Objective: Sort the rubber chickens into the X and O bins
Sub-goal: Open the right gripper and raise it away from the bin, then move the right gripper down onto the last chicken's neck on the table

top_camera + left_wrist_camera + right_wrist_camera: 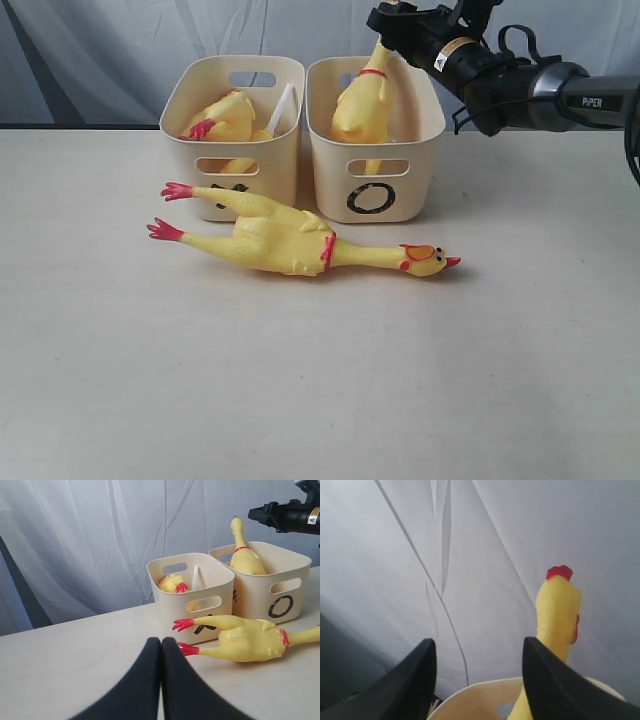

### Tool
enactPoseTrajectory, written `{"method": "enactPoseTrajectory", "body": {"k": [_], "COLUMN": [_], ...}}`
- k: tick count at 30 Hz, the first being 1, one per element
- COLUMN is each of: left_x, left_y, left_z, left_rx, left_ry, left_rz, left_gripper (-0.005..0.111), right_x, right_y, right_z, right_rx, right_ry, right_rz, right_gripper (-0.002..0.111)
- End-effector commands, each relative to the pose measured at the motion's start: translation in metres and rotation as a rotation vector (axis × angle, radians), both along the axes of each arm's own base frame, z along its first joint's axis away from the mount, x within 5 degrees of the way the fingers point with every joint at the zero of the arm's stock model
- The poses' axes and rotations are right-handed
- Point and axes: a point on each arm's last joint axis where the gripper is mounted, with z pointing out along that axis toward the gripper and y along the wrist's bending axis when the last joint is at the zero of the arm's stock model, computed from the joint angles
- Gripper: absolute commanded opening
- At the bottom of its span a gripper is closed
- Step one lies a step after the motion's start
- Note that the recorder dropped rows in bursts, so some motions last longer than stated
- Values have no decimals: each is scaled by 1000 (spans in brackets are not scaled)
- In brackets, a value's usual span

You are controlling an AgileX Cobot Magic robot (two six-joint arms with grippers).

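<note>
1. My right claw (477,647) has its jaws apart with nothing between them, up above the O bin (415,182)
2. One rubber chicken (358,100) stands neck-up in that bin, its head just beside the claw
3. A second chicken (225,118) lies in the X bin (185,175)
4. The largest chicken (290,240) lies on the desk (300,380) in front of both bins
5. My left claw (161,647) is pressed together, holding nothing

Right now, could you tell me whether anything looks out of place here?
One large rubber chicken lies on its side on the table in front of both bins, unsorted, its legs partly hiding the X bin's mark. A second chicken in the O bin stands neck-up above the rim.
</note>
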Motion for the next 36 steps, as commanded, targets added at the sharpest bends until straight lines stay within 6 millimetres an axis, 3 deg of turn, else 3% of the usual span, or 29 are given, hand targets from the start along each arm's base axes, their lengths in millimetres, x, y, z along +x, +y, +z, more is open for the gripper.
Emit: {"method": "enactPoseTrajectory", "body": {"k": [1,5,9,12,15,18,23,27,31,36], "left_x": [-1,-1,-1,-1,-1,-1,-1,-1,-1,-1], "left_y": [0,0,0,0,0,0,0,0,0,0], "left_z": [0,0,0,0,0,0,0,0,0,0], "left_rx": [-7,-7,-7,-7,-7,-7,-7,-7,-7,-7], "left_ry": [-10,-10,-10,-10,-10,-10,-10,-10,-10,-10], "left_rz": [-15,-15,-15,-15,-15,-15,-15,-15,-15,-15], "left_gripper": [0,0,0,0,0,0,0,0,0,0], "right_x": [0,-2,-12,-21,-39,-50,-70,-97,-110,-121], "right_y": [-1,-3,-5,-9,-18,-27,-30,-16,-9,-3], "right_z": [9,21,49,78,124,141,156,170,176,168], "right_rx": [0,-21,-204,-310,-371,-455,-748,-910,-933,-963], "right_ry": [-25,-5,27,1,-8,34,122,196,224,320], "right_rz": [-1,-12,-5,-9,-66,-125,-175,-109,-17,140], "right_gripper": [50,50,50,50,50,47,24,-1,-1,-1]}}
